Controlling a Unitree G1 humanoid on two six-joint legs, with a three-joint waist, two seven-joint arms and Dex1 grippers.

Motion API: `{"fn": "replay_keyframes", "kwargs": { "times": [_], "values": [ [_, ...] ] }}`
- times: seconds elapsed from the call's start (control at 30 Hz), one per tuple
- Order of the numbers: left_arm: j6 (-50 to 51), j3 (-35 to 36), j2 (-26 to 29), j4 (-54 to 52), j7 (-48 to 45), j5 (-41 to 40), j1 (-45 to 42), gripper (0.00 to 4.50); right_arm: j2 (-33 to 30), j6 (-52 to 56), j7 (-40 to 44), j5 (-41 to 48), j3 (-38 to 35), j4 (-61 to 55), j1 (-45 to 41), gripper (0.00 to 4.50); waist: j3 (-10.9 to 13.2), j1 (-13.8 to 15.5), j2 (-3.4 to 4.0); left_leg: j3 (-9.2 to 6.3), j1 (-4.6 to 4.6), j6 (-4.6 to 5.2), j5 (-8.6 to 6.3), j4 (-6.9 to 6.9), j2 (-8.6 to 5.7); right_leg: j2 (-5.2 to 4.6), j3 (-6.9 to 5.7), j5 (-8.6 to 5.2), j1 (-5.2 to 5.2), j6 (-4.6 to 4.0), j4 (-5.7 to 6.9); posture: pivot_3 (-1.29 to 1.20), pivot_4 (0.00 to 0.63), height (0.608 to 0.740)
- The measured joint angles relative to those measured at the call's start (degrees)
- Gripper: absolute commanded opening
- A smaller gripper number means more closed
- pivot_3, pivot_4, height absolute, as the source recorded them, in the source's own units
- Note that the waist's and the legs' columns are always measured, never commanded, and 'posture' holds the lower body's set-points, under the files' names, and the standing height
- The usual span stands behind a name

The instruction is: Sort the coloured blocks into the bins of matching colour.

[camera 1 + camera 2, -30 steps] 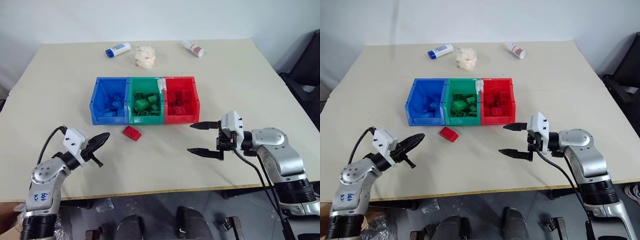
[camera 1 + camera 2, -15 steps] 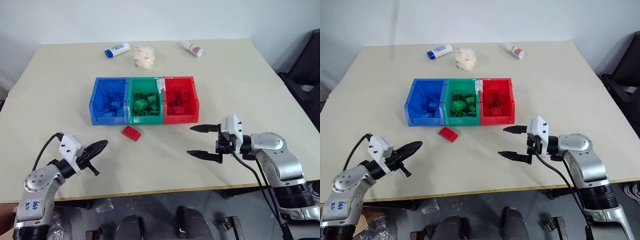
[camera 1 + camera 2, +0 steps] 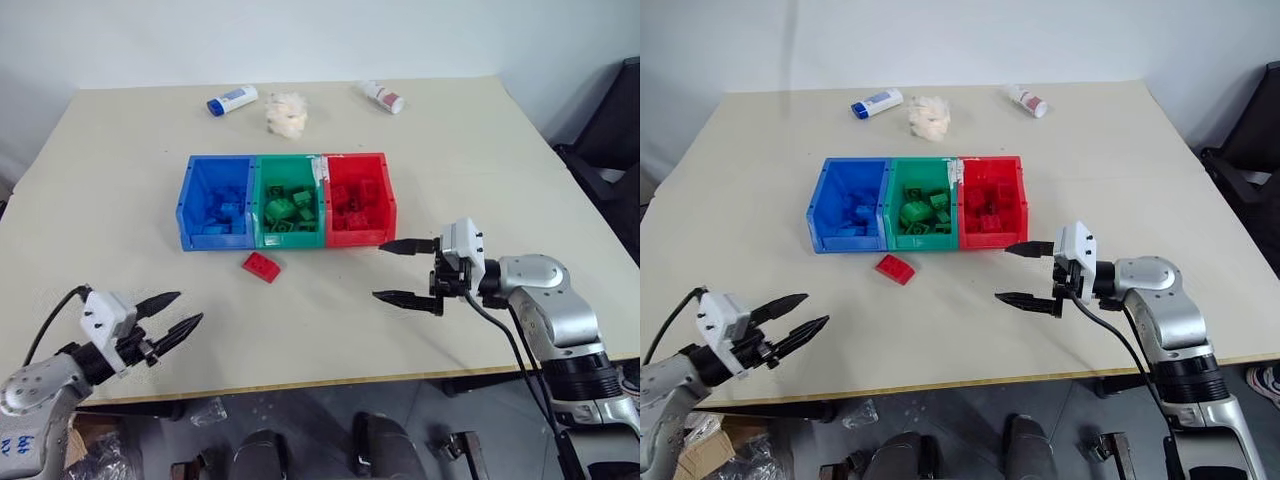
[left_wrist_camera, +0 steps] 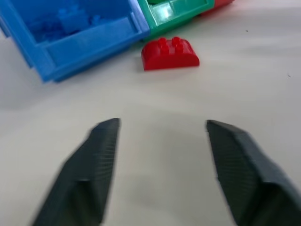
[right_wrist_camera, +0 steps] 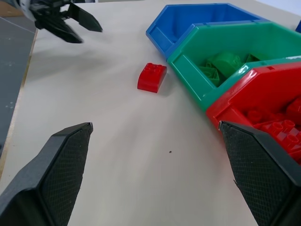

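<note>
Red plastic, studded on top and rounded at the ends — one block (image 3: 262, 266) lies on the matte beige tabletop (image 3: 120, 180), just before the glossy bins (image 3: 287, 200), apparently nearer the green one. Left end effector (image 3: 168, 316) near the front edge, fingers spread; right end effector (image 3: 405, 271) wide, empty.

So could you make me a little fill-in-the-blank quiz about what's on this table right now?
1. One red block lies on the table, not in any ____.
2. The middle of the three bins is ____.
3. Both the left gripper and the right gripper are ____, holding nothing.
4. The fluffy white wad lies between two white ____.

Missing words: bin; green; open; tubes
</note>
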Motion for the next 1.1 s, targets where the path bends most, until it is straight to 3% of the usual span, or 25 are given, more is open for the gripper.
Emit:
{"fn": "replay_keyframes", "kwargs": {
  "times": [0.07,0.33,0.63,0.77,0.97,1.1],
  "values": [
    [-0.2,2.0,0.2,0.0,-1.7,-1.1,2.0,4.48,0.1,0.0,0.5,-0.1,0.1,1.1,-0.5,4.50,0.0,0.0,0.00,0.03,0.00,0.02,-0.02,0.02,0.01,0.00,0.00,0.00,0.00,0.00,0.00,0.00,0.150,0.740],
    [-0.4,9.3,1.0,0.0,-7.4,-4.4,11.0,4.48,0.3,-1.1,2.4,-0.5,0.2,3.7,-2.3,4.50,0.0,0.0,0.01,0.10,0.02,0.00,-0.12,0.04,0.10,0.05,0.01,-0.02,-0.03,-0.03,-0.24,0.00,0.150,0.740],
    [-0.6,9.7,0.5,-1.5,-6.5,-4.7,10.3,4.48,0.9,-1.3,4.1,-0.7,0.4,5.9,-4.1,4.50,0.0,0.0,0.01,0.15,0.04,-0.03,-0.15,0.06,0.14,0.07,0.01,-0.02,-0.04,-0.04,-0.23,0.00,0.150,0.740],
    [-1.9,5.2,-0.3,-1.3,-4.3,-2.4,4.3,4.48,2.0,-1.4,4.0,-0.9,0.7,5.9,-5.3,4.50,0.0,0.1,0.01,0.15,0.06,-0.04,-0.14,0.09,0.14,0.08,0.01,-0.02,-0.02,-0.05,-0.14,0.00,0.150,0.740],
    [-3.3,-9.3,-5.4,4.5,-0.7,3.7,-11.0,4.48,2.4,-1.8,2.8,-1.2,0.6,4.7,-4.2,4.50,0.0,0.2,-0.03,0.18,0.04,-0.04,-0.14,0.13,0.12,0.09,-0.01,0.01,0.00,-0.01,0.05,0.00,0.150,0.740],
    [-3.3,-14.5,-6.8,8.4,0.1,5.8,-17.0,4.48,2.3,-1.6,1.2,-1.2,0.1,2.4,-1.2,4.50,0.0,-0.2,-0.03,0.29,0.06,-0.09,-0.18,0.10,0.19,0.17,0.00,0.01,-0.05,-0.01,0.02,0.00,0.150,0.740]
  ]
}}
